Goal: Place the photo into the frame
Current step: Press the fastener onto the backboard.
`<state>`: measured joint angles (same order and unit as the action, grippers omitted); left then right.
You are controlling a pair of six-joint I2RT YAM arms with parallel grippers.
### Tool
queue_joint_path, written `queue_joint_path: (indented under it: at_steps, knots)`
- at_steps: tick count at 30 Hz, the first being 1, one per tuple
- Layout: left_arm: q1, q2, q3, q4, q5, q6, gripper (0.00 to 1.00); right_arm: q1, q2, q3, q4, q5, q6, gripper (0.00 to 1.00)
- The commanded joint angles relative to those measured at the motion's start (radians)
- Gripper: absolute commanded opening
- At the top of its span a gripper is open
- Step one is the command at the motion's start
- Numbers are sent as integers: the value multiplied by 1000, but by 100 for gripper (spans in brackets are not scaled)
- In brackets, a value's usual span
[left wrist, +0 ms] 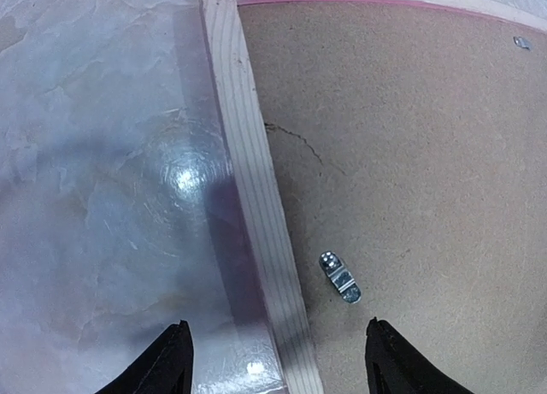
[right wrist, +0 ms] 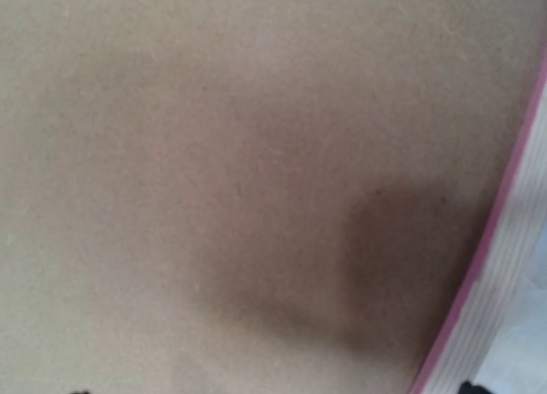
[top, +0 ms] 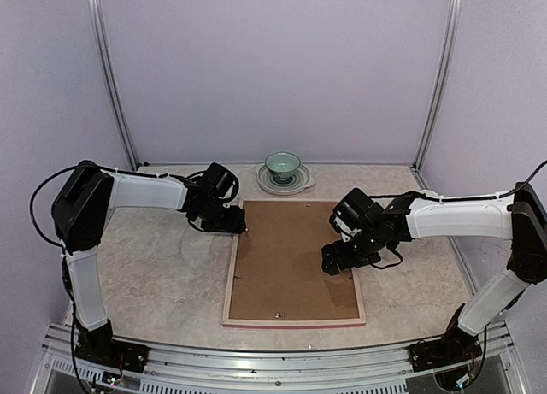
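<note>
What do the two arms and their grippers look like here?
Both the left arm and right arm have white tubular links between bulky black joint housings. Thin black cables loop outside each shoulder. The left gripper has black tapered fingers; no markings are legible.

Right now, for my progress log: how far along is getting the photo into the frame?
Done: the frame lies face down with the brown backing board seated inside. The photo is not in view, so whether it sits underneath cannot be told. In hand: the left gripper, open, straddles the frame's left rail near a metal clip; the right gripper is low over the board's right side. Left, probably: securing the clips.
</note>
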<state>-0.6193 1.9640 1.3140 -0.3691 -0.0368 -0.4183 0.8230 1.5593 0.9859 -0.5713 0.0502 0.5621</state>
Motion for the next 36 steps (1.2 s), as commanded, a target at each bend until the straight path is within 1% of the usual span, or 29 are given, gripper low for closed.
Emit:
queue_joint_path:
  at_steps: [1, 9, 14, 23, 29, 36]
  knots:
    - [21, 44, 37, 31, 31, -7, 68, 2, -18, -5, 6, 11, 2, 93]
    - [23, 89, 73, 32, 31, -10, 68, 2, -14, -11, 10, 13, -2, 94]
    - [24, 105, 81, 31, 66, -11, 67, 2, -11, -11, 10, 12, -4, 94]
    - [24, 109, 63, 31, 51, -20, 59, 3, -3, -2, 8, 12, -12, 94]
    - [25, 102, 66, 35, 47, -18, 58, 3, 2, 3, 8, 8, -14, 94]
    - [42, 116, 61, 26, 47, -25, 53, 2, -2, -2, 10, 7, -10, 94]
